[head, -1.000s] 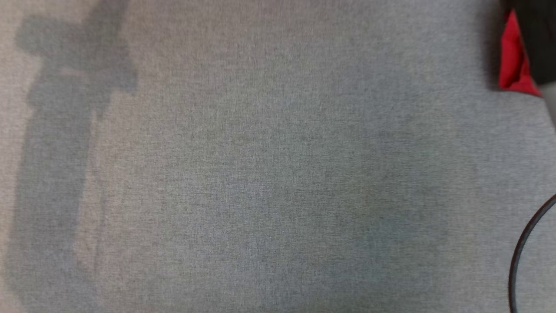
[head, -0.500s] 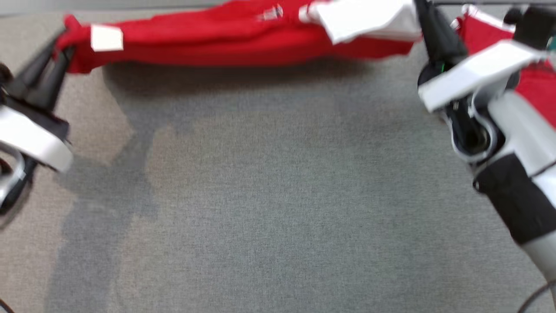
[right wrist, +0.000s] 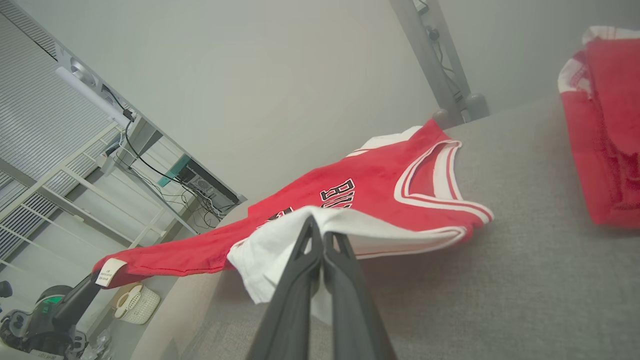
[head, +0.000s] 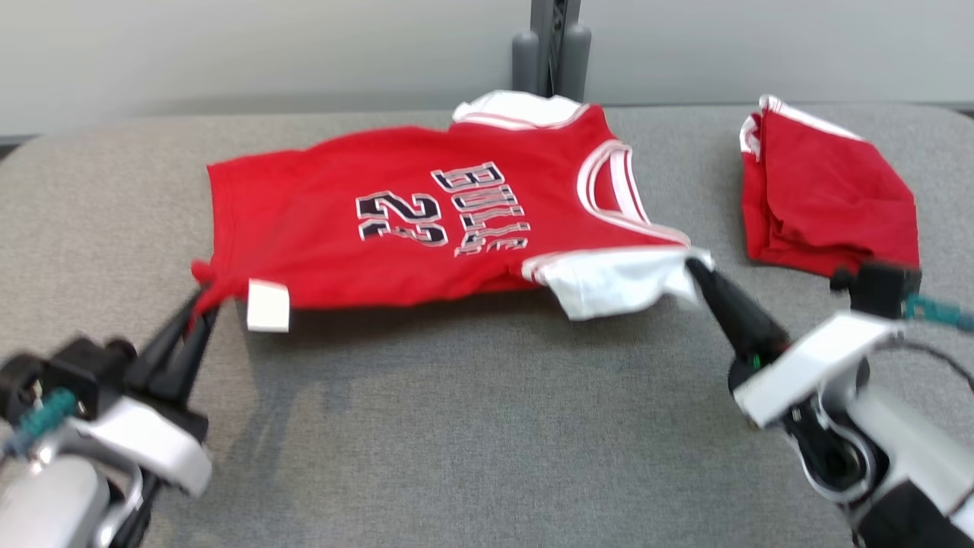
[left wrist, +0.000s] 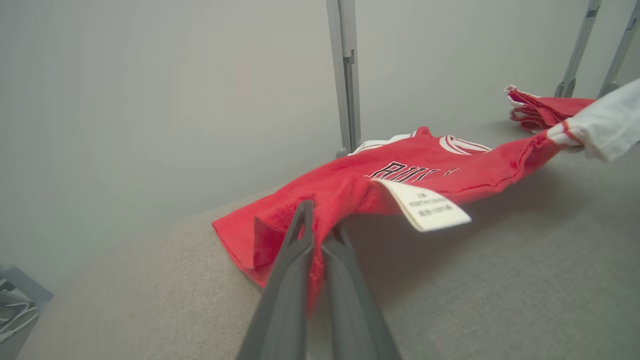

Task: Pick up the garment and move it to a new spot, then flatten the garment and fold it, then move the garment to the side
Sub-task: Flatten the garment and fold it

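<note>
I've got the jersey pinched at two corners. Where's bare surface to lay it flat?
Widest bare patch: the grey surface on the near side of the jersey, between the left hand and right hand. A narrow bare strip separates the jersey from the folded red garment. Crowded at far right, around that pile.

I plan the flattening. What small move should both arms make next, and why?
Probably lower both arms. The left gripper pinches the hem corner of the red basketball jersey, the right gripper its white sleeve; this near edge hangs above the grey fabric surface, the far part lies flat.
</note>
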Controlling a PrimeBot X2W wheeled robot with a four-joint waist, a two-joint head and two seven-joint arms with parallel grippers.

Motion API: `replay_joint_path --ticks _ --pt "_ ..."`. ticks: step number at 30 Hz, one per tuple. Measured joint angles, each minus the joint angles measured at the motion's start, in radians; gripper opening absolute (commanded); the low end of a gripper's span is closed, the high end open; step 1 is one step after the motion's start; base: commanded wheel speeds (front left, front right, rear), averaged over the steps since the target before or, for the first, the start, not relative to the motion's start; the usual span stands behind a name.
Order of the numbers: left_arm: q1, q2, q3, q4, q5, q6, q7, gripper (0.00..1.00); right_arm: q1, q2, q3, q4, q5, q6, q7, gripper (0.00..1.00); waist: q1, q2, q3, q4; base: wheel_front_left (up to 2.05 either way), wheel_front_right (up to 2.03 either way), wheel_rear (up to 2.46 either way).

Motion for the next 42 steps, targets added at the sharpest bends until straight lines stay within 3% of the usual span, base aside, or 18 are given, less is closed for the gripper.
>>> replay_joint_path --ticks 12,27,33,42 --pt "0.278 -0.102 0.087 0.047 0.071 0.007 0.000 0.00 0.315 -0.117 0.026 -0.221 0.091 0.000 0.137 0.00 0.0000 0.0000 -0.128 0.012 0.00 0.00 0.00" --pt "0.410 -0.111 0.135 0.174 0.095 0.044 0.000 0.00 0.496 -0.236 0.061 -0.397 0.171 0.000 0.361 0.00 -0.0001 0.0000 -0.173 -0.007 0.00 0.00 0.00" --pt "0.410 -0.120 0.126 0.211 0.091 0.040 0.006 0.00 0.505 -0.229 0.035 -0.385 0.153 0.000 0.368 0.00 0.0000 0.0000 -0.161 0.000 0.00 0.00 0.00" --pt "0.357 -0.120 0.106 0.236 0.099 0.015 0.006 0.00 0.477 -0.164 -0.067 -0.352 0.092 0.000 0.303 0.00 0.0000 0.0000 -0.137 0.013 0.00 0.00 0.00"
